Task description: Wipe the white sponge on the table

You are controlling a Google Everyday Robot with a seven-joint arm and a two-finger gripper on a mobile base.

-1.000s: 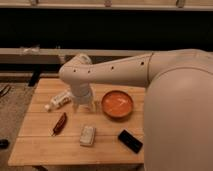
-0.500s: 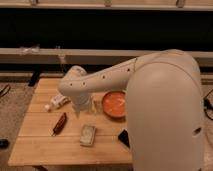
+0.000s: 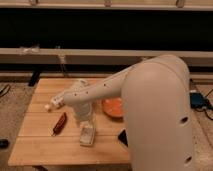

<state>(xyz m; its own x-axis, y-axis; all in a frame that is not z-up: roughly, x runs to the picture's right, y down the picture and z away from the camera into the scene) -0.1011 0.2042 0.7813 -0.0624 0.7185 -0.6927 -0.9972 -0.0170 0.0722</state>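
Down on the light wooden plank table (image 3: 35, 145), toward the front edge and a little left of middle: the small whitish-grey rectangular sponge with rounded corners (image 3: 88, 135), lying flat. Directly above it, pointing down from the end of the white arm: the pincer (image 3: 85, 120), very close to the sponge's far end. The pincer stands part open; cannot tell whether it touches the sponge; nothing visibly lifted.

Likely light, soft and squashy, so expect give under pressure and some drag on bare wood. Best taken across the narrow width, near the middle, low enough to pin it flat without tipping an end up. Press gently; too hard and it may buckle or bunch instead of sliding.

Room for strokes:
- To the left, just beside: a dark red-brown elongated object (image 3: 59, 123), lying slantwise.
- To the right, near: a black rectangular bar (image 3: 121, 137), partly hidden by the robot's body.
- Behind right: a round orange bowl (image 3: 112, 107).
- Behind left: a white tube (image 3: 51, 105), half covered by the arm.
- In front: only a narrow strip of planks before the table's edge.

Better to keep strokes short and lengthwise along the planks, between red object and black bar, and stop short of the front edge.
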